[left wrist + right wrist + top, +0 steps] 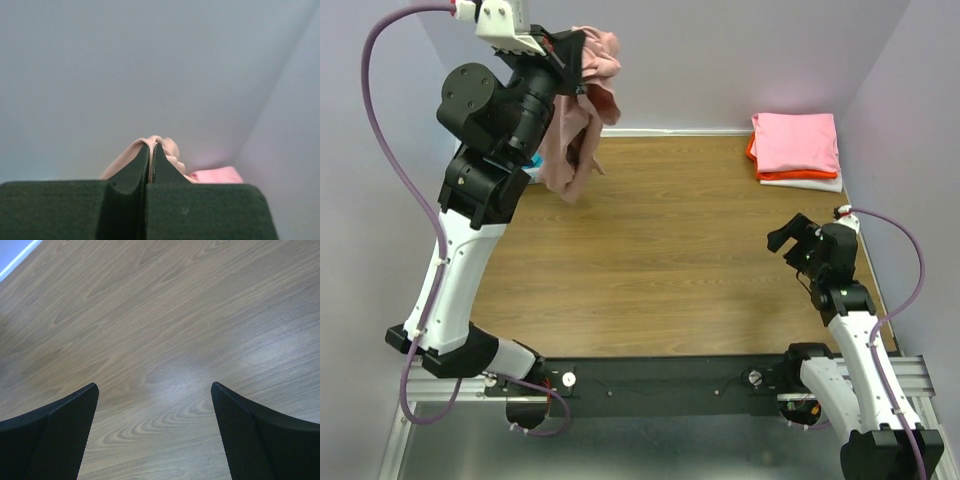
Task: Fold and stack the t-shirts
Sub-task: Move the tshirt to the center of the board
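Cloth hangs high over the far left corner of the brown wooden worktop (670, 260). It is a soft dusty-pink t-shirt (575, 140), all bunched up and drooping down in folds. The left end effector (568, 48) pinches the top of it, with its two dark fingers pressed tight together on a fold of the cloth. In the left wrist view that fold pokes out from between the fingertips (142, 162). The low end of the shirt dangles near the back wall. I cannot tell if it touches the worktop.

In the far right corner lies a neat pile of folded shirts. A bright pink t-shirt (795, 140) is on top. An orange t-shirt (792, 175) peeks out under it, and a white t-shirt (808, 184) is at the bottom.

The right end effector (788, 238) hovers over the right side of the worktop, apart from the pile. Its two black fingers (60, 435) are spread wide, and bare wood shows between them.
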Controlling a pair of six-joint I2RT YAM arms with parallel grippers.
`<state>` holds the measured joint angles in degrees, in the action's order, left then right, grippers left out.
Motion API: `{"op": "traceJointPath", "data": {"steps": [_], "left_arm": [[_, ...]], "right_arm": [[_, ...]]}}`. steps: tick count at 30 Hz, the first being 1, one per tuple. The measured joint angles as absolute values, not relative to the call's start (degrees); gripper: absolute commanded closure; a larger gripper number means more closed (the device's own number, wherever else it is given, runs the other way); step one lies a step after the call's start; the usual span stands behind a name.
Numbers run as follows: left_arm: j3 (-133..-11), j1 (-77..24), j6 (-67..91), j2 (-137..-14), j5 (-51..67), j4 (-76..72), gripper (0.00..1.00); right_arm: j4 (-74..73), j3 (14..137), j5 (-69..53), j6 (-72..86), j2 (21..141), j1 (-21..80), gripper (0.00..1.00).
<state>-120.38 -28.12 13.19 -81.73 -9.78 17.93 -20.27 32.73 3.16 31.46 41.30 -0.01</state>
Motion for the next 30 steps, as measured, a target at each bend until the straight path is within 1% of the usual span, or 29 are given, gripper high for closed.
{"op": "traceJointPath", "data": {"steps": [6, 13, 16, 18, 20, 24, 27, 30], "left_arm": [[-121.56, -39.46, 10.98, -81.78, -6.85, 15.7, 1.0], [-120.11, -46.89, 8.84, -81.38, -6.5, 14.72, 1.0], [-112.44, -47.94, 8.16, -78.39, -6.44, 11.84, 1.0], [-105.01, -48.14, 8.27, -75.53, -8.43, 9.91, 1.0], [-97.82, -48.12, 9.43, -73.1, -11.07, 8.21, 1.0], [-79.75, -47.81, 13.52, -68.84, -19.55, 4.08, 1.0], [-70.94, -45.34, 18.06, -68.86, -22.46, 3.86, 1.0], [-63.66, -37.89, 24.18, -71.44, -23.29, 6.2, 1.0]], "right_arm": [[-20.27, 32.71, 3.42, 31.48, 39.72, -0.01, 0.0], [-20.27, 32.71, 3.79, 31.48, 39.4, -0.01, 0.0], [-20.27, 32.71, 4.25, 31.48, 39.4, -0.01, 0.0], [-20.27, 32.71, 4.58, 31.48, 39.4, -0.01, 0.0], [-20.27, 32.71, 4.86, 31.48, 39.42, -0.01, 0.0], [-20.27, 32.71, 5.15, 31.48, 39.94, -0.01, 0.0], [-20.27, 32.71, 5.08, 31.42, 41.04, -0.01, 0.0], [-20.27, 32.71, 4.69, 30.98, 42.57, -0.01, 0.0]]}}
